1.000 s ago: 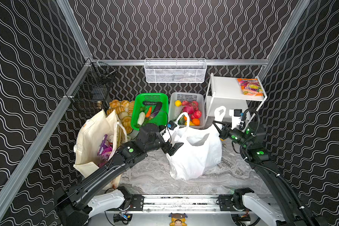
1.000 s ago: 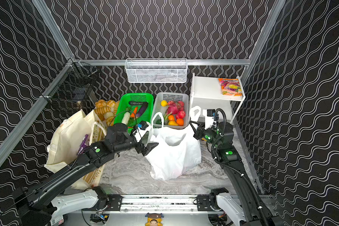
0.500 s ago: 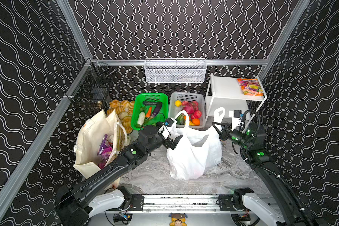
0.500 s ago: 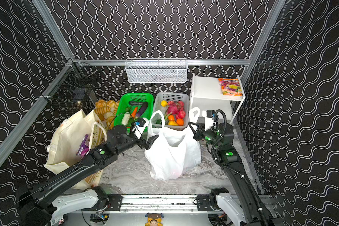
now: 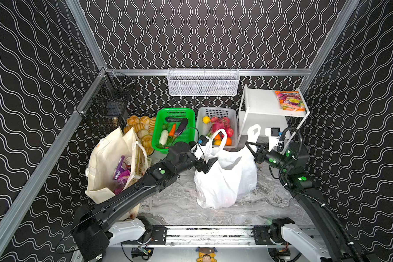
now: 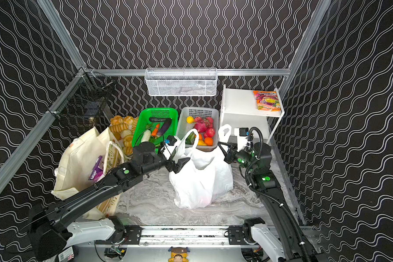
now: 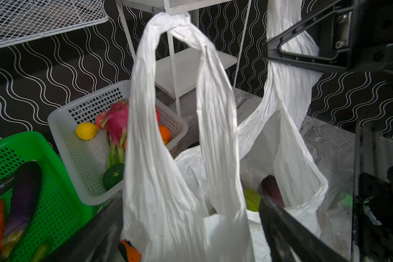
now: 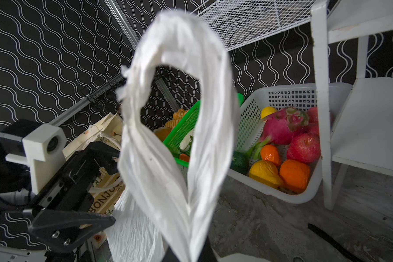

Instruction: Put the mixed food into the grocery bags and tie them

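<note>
Notably, only the left wrist view shows food (image 7: 252,200) in the white bag (image 7: 227,240); left pincer (image 7: 188,204) gapes around one handle (image 7: 143,113), right pincer (image 8: 188,254) clenches the other handle (image 8: 216,113).

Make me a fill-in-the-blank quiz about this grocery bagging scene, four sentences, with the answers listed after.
1. The right gripper is shut on one loop ____ of the white plastic bag.
2. The snack packets inside the canvas tote are coloured ____.
3. The eggplant lies in the ____ basket.
4. The left gripper has its jaws ____ around the bag's second loop.
Missing words: handle; purple; green; open.
</note>
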